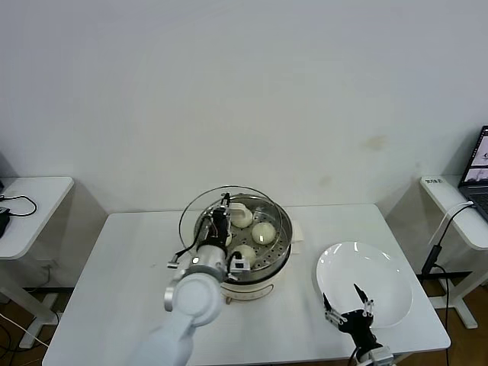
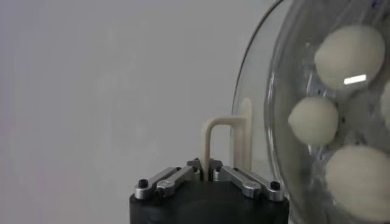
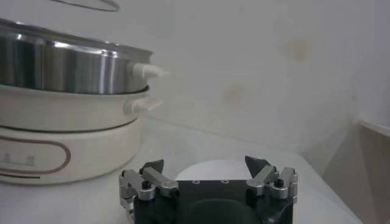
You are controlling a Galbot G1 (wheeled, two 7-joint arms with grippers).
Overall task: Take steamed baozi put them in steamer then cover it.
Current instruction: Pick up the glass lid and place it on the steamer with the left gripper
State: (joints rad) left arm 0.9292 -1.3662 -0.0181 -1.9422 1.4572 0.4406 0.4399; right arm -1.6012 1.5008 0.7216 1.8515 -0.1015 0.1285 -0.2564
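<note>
Left gripper [image 2: 209,173] is gripping the lid [image 1: 200,216] by its cream handle [image 2: 214,145], jaws closed on it; lid is hanging over the steamer [image 1: 263,263], offset toward the table's [image 1: 130,259] back-left, not seated; steamer is sitting mid-table; left arm is blocking the pot's front-left, so only three buns [image 1: 263,232] are showing clearly in the head view, a fourth shows partly beside the left gripper; right gripper [image 1: 348,314] is idling with jaws open at the plate's [image 1: 381,278] near rim, front-right corner; table's left side looks open.

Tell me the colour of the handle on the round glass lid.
Cream-white; the round clear glass lid's rectangular handle shows best in the left wrist view, clamped by the left gripper.
</note>
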